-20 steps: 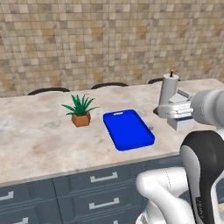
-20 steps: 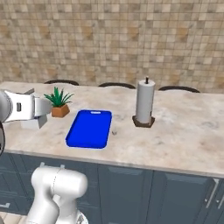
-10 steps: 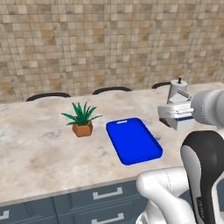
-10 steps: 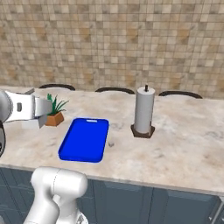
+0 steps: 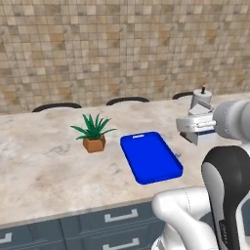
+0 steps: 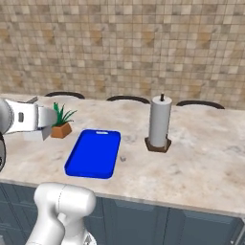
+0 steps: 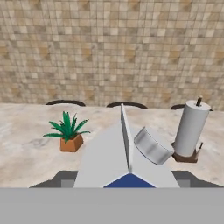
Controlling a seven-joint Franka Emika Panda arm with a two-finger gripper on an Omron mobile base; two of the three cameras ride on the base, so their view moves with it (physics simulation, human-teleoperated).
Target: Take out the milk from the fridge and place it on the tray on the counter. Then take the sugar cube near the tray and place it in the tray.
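Milk (image 7: 124,155), a light, stiff carton with smooth sides, sits clamped between the fingers (image 5: 194,131), above the tabletop (image 5: 44,166) right of the blue tray (image 5: 151,157). Holding its flat sides suits it; squeezing harder could dent it. A tiny sugar cube (image 6: 123,157) lies just beside the tray.

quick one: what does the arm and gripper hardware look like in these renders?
Glossy white rounded arm links with a black joint section. The wrist is a light grey cylinder ending in a boxy white-grey gripper. No cables are visible, but there is small lettering on the black section.
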